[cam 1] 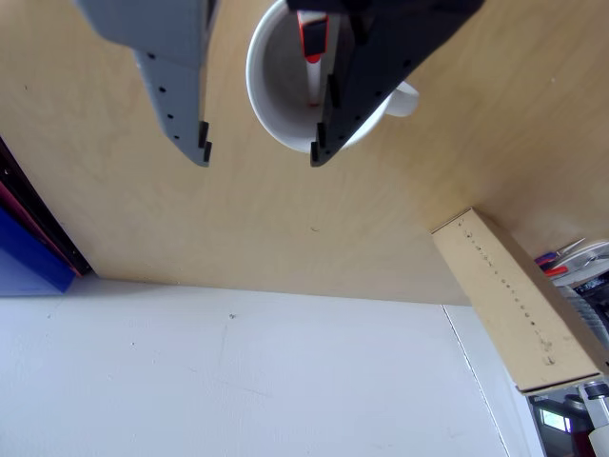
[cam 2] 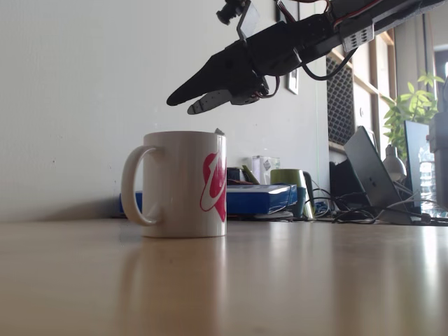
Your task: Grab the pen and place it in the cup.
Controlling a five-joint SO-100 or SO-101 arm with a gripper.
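Pen [cam 1: 313, 57] inside cup [cam 1: 276, 114], end effector [cam 1: 259, 152] above

Other view looks down, close; fixed view table-level, side-on; both share cup [cam 1: 285, 105] [cam 2: 183, 183].

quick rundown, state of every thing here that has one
pen: inside the cup, standing on end against the inner wall, released
cup: upright on the table, handle to the left in the fixed view, holding the pen
gripper: open, holding nothing, hovering above the cup's rim
laptop: open, on the far right of the table in the fixed view
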